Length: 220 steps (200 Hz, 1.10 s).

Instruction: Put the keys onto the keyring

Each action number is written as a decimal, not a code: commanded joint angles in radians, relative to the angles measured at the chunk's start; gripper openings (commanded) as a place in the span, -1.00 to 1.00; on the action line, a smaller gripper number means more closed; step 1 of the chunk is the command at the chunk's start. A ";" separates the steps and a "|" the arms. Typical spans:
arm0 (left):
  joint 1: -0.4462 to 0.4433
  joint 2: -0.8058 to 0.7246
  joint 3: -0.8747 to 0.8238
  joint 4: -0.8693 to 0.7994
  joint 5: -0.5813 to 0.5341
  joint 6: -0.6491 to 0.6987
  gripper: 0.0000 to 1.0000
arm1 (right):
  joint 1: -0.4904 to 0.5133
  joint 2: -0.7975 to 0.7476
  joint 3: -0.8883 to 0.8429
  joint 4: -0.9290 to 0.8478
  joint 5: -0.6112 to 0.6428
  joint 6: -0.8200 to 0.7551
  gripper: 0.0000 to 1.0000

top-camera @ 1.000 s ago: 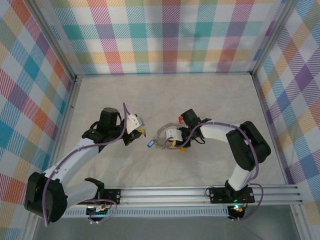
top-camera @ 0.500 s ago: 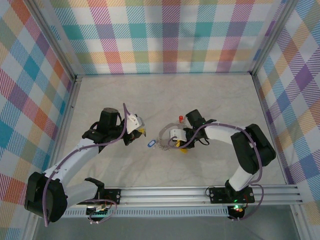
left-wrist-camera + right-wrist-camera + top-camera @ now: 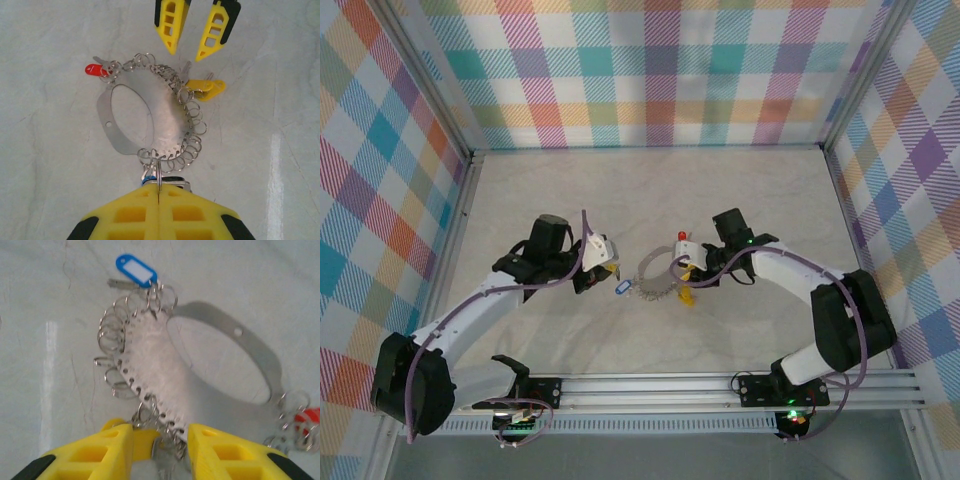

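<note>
The keyring is a flat silver crescent plate edged with small split rings, lying on the table; it is also in the top view. A blue-tagged key hangs at one end, a red-tagged key at the other, and a yellow-tagged key along the ringed edge. My left gripper is shut, pinching one small split ring beside the blue tag. My right gripper is open, its fingers standing either side of the yellow tag and the ringed edge without gripping them.
The table is a pale marbled surface walled by a metal frame and plaid panels. Both arms reach in from the near rail and meet at the middle of the table.
The right gripper's jaws have opened and it has drawn back to the right, off the keyring. The left gripper stays shut and has shifted slightly right.
</note>
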 commanded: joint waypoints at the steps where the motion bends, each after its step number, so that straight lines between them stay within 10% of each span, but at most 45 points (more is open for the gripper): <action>1: -0.010 0.008 0.044 -0.020 0.024 0.031 -1.00 | -0.001 0.018 -0.004 -0.049 -0.041 0.027 -0.31; 91: -0.013 0.008 0.013 -0.002 0.014 0.021 -1.00 | 0.064 0.079 0.043 -0.055 0.018 0.149 -0.51; 129: -0.012 -0.014 0.006 -0.007 0.036 -0.007 -1.00 | 0.064 -0.006 0.058 0.103 -0.015 0.475 -0.37; 162: -0.013 -0.046 0.011 -0.033 0.033 -0.026 -1.00 | 0.070 0.011 0.258 -0.131 0.352 1.124 -0.32; 220: -0.013 -0.092 -0.023 -0.042 0.003 -0.067 -1.00 | 0.117 0.004 0.155 -0.243 0.174 1.621 -0.48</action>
